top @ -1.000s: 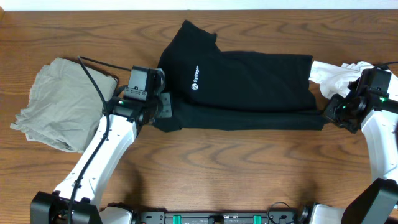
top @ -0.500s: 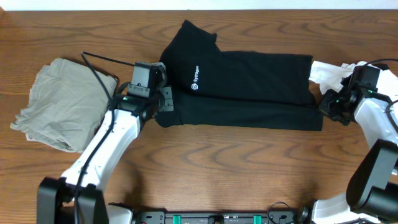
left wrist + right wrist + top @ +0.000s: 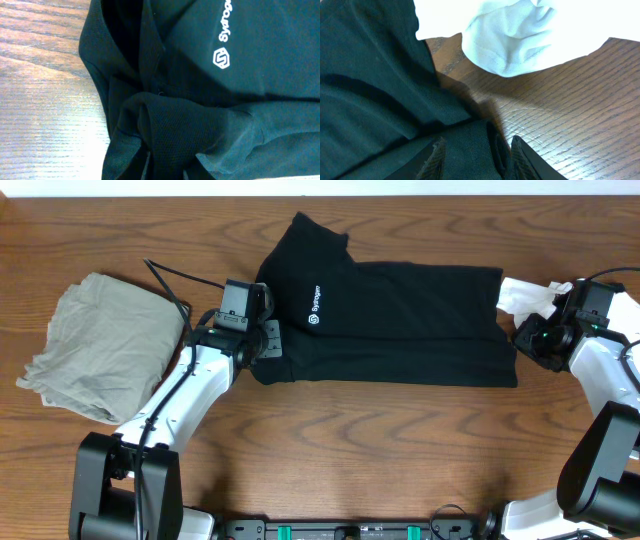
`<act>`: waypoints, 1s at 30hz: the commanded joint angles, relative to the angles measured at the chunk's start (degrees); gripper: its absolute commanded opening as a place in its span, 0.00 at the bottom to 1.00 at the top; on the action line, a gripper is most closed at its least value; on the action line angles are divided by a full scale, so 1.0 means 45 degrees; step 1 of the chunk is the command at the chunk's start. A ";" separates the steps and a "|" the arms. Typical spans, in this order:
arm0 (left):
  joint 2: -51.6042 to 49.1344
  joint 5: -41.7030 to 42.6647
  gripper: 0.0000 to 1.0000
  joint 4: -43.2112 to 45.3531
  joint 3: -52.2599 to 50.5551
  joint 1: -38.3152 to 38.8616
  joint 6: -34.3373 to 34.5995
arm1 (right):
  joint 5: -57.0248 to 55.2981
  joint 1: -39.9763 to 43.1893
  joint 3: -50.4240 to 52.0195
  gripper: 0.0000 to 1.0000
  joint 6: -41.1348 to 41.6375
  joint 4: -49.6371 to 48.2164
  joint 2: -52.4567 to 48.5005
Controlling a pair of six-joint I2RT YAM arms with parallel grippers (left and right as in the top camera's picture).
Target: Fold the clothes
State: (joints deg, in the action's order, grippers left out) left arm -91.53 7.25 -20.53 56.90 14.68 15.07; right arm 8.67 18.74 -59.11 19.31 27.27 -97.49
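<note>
Left jaws are slightly open at the bunched near edge of the black shirt [image 3: 400, 320], right jaws part open at its opposite corner. It lies stretched across the middle of the wooden worktop [image 3: 350, 440], between 1 grey garment [image 3: 100, 350] and 1 white cloth [image 3: 525, 295].

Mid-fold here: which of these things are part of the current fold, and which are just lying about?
In the job: black shirt; left claw and right claw, each at a lower corner.
Lying about: grey garment at left, white garment at right, neither held.
</note>
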 commanded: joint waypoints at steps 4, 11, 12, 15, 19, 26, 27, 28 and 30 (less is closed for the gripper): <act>-0.0049 -0.0204 0.17 -0.0024 0.0000 -0.0039 0.0005 | 0.1753 0.0136 -0.0005 0.27 -0.0068 0.0529 -0.0073; -0.0049 -0.0204 0.30 -0.0107 -0.0005 -0.0039 0.0005 | 0.1875 -0.0602 0.0000 0.16 -0.0398 0.1282 -0.0078; -0.0049 -0.0204 0.37 -0.0165 -0.0005 -0.0039 0.0005 | 0.1690 -0.0748 0.0000 0.16 -0.0398 0.1316 -0.0078; -0.0049 -0.0204 0.57 -0.0476 -0.0005 -0.0044 0.0005 | 0.1064 -0.1151 0.0010 0.16 -0.0398 0.1365 -0.0078; -0.0049 -0.0204 0.65 -0.0661 -0.0005 -0.0044 0.0005 | 0.0432 -0.1559 0.0015 0.16 -0.0393 0.1321 -0.0078; -0.0044 -0.0199 0.71 -0.1457 0.0000 -0.0044 0.0005 | 0.0063 -0.1681 0.0175 0.16 -0.0393 0.1171 -0.0262; -0.0044 -0.0199 0.71 -0.1647 0.0000 -0.0044 0.0005 | 0.0068 -0.1685 0.0175 0.15 -0.0398 0.1175 -0.0403; -0.0044 -0.0199 0.71 -0.1855 0.0000 -0.0044 0.0005 | 0.0078 -0.1681 0.0175 0.15 -0.0393 0.1175 -0.0515; -0.0044 -0.0204 0.71 -0.2205 0.0000 -0.0044 0.0005 | 0.0083 -0.1685 0.0175 0.14 -0.0398 0.1185 -0.0865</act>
State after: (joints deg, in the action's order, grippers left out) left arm -91.53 7.07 -29.39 56.90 14.68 15.20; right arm 10.17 11.90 -59.09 18.39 32.53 -98.85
